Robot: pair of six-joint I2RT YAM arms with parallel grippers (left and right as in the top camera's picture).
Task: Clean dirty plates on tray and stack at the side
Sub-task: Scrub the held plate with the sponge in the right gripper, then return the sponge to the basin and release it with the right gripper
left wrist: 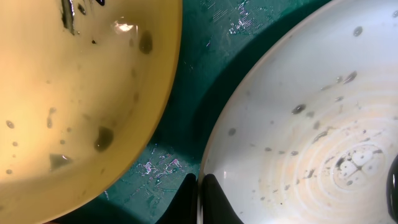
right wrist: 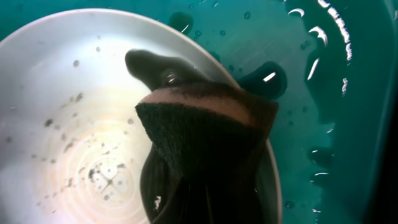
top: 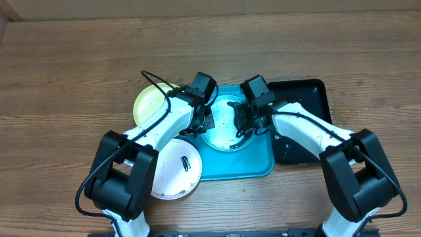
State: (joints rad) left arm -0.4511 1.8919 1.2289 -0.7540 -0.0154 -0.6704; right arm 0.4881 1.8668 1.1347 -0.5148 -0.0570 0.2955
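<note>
The teal-rimmed plate (top: pixel 225 130) lies on the turquoise tray (top: pixel 253 164), its white centre speckled with dark spots; it also shows in the left wrist view (left wrist: pixel 298 124) and the right wrist view (right wrist: pixel 74 130). My left gripper (top: pixel 206 122) (left wrist: pixel 199 200) is shut on this plate's left rim. My right gripper (top: pixel 246 122) (right wrist: pixel 208 199) is shut on a dark sponge (right wrist: pixel 199 130) held over the plate's right side. The lime-green plate (top: pixel 150 104) (left wrist: pixel 74 93) lies left of the tray. The white plate (top: pixel 172 170) lies at the tray's front left corner.
A smaller black tray (top: pixel 304 125) sits right of the turquoise tray, under my right arm. Water drops lie on the turquoise tray floor (right wrist: pixel 323 93). Bare wooden table (top: pixel 66 66) surrounds everything.
</note>
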